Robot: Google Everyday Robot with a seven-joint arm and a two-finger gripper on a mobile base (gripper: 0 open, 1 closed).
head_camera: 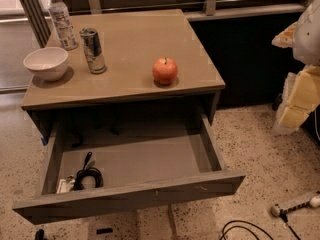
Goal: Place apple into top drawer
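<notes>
Apple (pixel 165 70) sits on counter (pixel 135 39) near its front-right edge, just above open top drawer (pixel 135 196); claw at right edge of frame, open.

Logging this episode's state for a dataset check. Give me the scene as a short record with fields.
apple: upright on the table, near its front right
drawer: pulled open below the table top
in drawer: coiled black cable, front left corner
gripper: at the right edge of view, off to the table's side, apart from the apple
also on table: bowl, can, bottle, all on the left
task state: apple not yet in drawer
</notes>
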